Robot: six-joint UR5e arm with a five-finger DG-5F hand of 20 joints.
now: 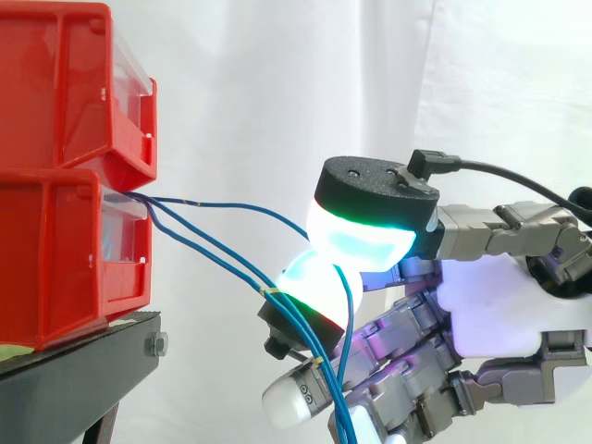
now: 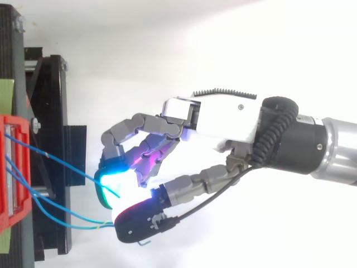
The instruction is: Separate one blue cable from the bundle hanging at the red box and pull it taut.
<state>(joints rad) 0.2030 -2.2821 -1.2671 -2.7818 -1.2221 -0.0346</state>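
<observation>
White curtain (image 1: pixel 277 92) hangs behind two stacked red plastic bins (image 1: pixel 55 259) on a black metal stand (image 1: pixel 83 356). From between the bins one thin blue cable (image 1: pixel 242 206) runs almost straight to the hand (image 1: pixel 499 314), which pinches it between two cyan-glowing pads. Two other blue cables (image 1: pixel 205 242) droop lower, passing beneath those pads.

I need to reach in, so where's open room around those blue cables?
Free: above the top cable, between the red bins and the hand, before the curtain. Crowded: below it, where the other cables slant down to the fingers.
</observation>
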